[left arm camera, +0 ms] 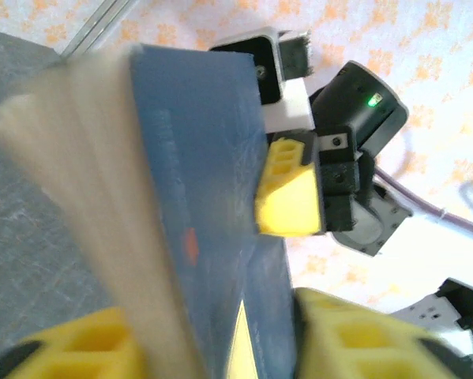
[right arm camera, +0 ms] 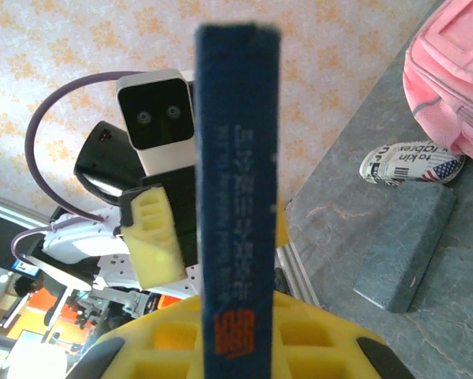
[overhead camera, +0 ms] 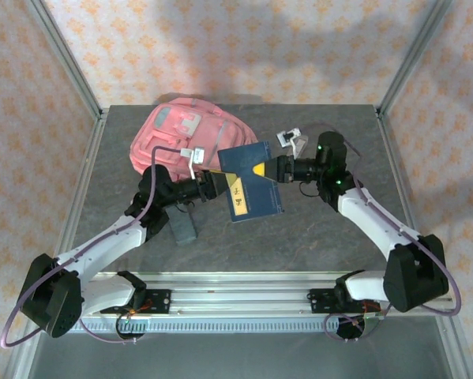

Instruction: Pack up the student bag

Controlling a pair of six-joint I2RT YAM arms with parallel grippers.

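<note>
— Top external has the student bag [overhead camera: 185, 134] as the biggest thing by far. Where is it against the arms?
— It lies flat on the table [overhead camera: 315, 229] with its front pockets up. It is just beyond the left gripper [overhead camera: 212, 186] and off to the left of the right gripper [overhead camera: 277, 168], and neither touches it
— How would you expect it to handle?
— My guess is soft, slumping fabric, light while unfilled and not fragile, but likely to cave in or slide if pushed. I would pinch a firmer part, the lip by the main zip or a strap, rather than a loose panel. I cannot tell whether the zip stands open
— Next in size?
— The blue book [overhead camera: 248, 178], up in the air between the two grippers. It is stiff-covered and probably the heaviest piece in play
— And the grips?
— The right gripper is clenched on the edge nearest it, with one yellow pad [left arm camera: 287, 189] flat on the cover. The left gripper's jaws are narrowed about the opposite, page-side edge, and its pads [left arm camera: 354, 339] are not yet pressed on both faces. So I read it as about to grasp the book too, though that view is blurred
— Anything smaller?
— A grey block [overhead camera: 182, 229] on the table on the near side of the left gripper, and a small white printed pouch [right arm camera: 410, 162] beside the bag
</note>
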